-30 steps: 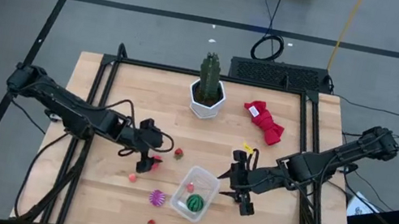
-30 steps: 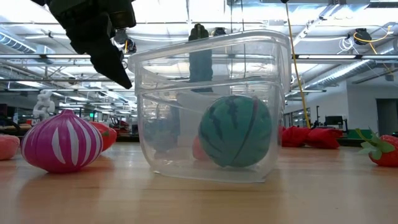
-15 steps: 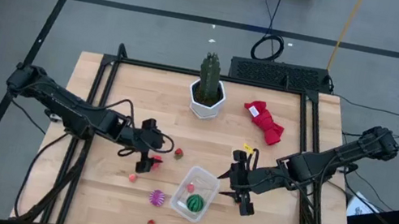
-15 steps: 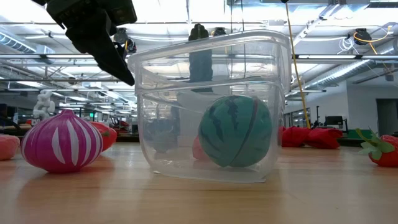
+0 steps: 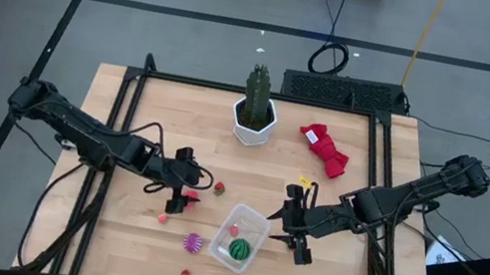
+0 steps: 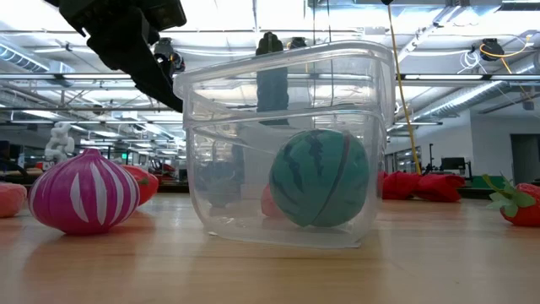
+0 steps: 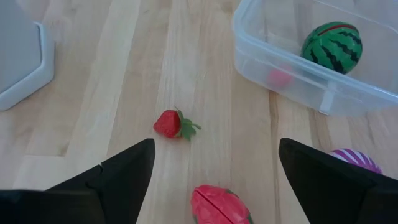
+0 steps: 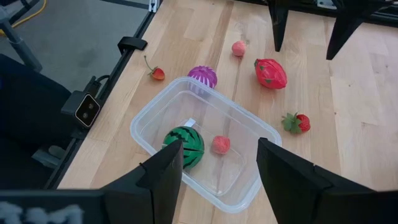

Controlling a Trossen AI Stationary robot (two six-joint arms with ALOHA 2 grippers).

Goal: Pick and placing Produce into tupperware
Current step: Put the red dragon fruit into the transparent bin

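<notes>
Left wrist view shows the left claw (image 7: 211, 186) spread above the red fruit (image 7: 219, 206), at the tupperware's (image 7: 280, 78) nine o'clock, seemingly aligning for a grasp.

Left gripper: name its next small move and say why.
Probably lower the open left gripper onto the big red fruit just beneath it. That piece lies on the table, outside the container, which already holds the watermelon ball.

Left wrist view: purple spiky piece (image 7: 352, 159) partly hidden behind a dark finger; larger red piece (image 7: 219, 206) cut off by the picture's edge. Low view: pink bit (image 6: 10, 199) cropped at the left edge, strawberry (image 6: 519, 203) at the right; small piece inside the tupperware (image 6: 287, 143) largely hidden behind the green striped ball (image 6: 319, 177)
</notes>
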